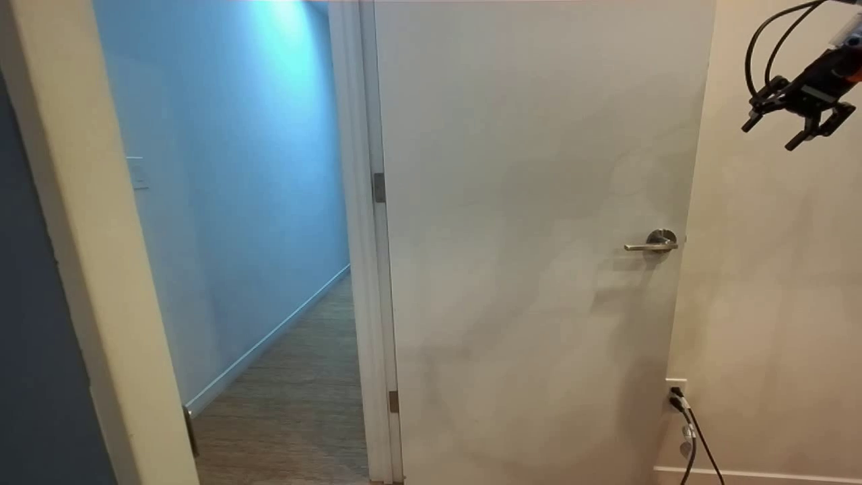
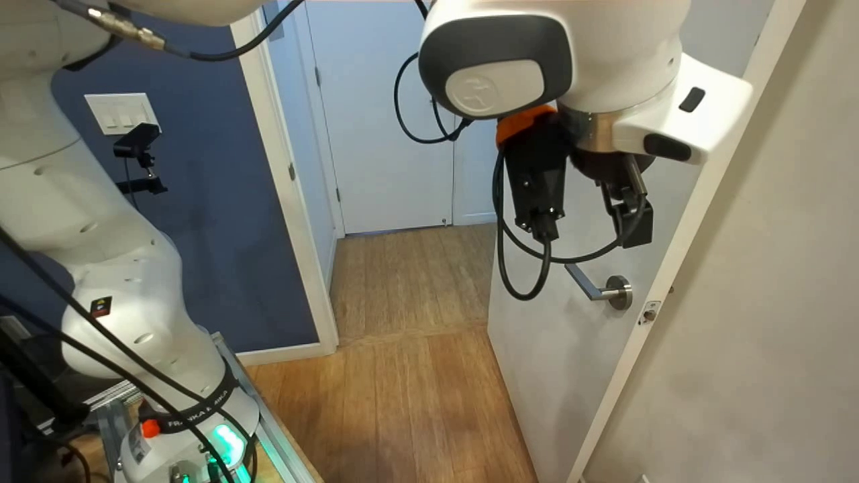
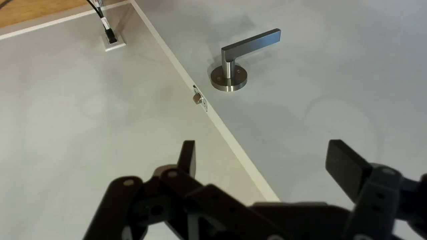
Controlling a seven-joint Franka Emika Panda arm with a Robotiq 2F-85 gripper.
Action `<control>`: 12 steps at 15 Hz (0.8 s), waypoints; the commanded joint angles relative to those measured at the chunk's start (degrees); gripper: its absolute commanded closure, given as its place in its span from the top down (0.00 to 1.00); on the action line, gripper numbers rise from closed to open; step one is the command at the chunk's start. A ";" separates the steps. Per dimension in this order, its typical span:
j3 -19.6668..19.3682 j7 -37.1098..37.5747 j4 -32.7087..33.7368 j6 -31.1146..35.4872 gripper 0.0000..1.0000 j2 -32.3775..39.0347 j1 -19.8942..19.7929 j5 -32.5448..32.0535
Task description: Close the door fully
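Between two and three o'clock in an exterior view, the gripper [image 1: 770, 137] hangs in the air before the wall [image 1: 774, 283], its tips slanting down toward eight. I see its fingers [image 3: 347, 170] spread wide: in the wrist view one is at seven o'clock, with the wall behind it, and one at four, with the door [image 3: 307, 140] behind. Both are apart from the handle [image 3: 229, 75], which sits just past twelve, its lever pointing between two and three. Beside it, at eleven, the latch [image 3: 197, 98] pokes out of the door's edge.

The door stands open. In both exterior views I can look past it onto the hall floor [image 1: 283, 404]. It spreads from the middle out to three o'clock in an exterior view, with hinges [image 1: 379, 188] along its nine o'clock edge. At four, low on the wall, cords [image 1: 693, 444] are plugged into an outlet [image 1: 675, 384]. It runs from two o'clock down to five in an exterior view, with a far door [image 2: 376, 134] past eleven, the arm [image 2: 100, 208] at nine and its white wrist [image 2: 617, 60] at one.
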 commanded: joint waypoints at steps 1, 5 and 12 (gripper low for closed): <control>1.70 -0.15 0.23 -0.27 1.00 0.03 -1.90 0.30; 1.15 1.18 2.35 -0.74 1.00 2.51 -2.19 2.44; 0.78 1.63 14.32 -2.16 1.00 13.76 -8.51 20.16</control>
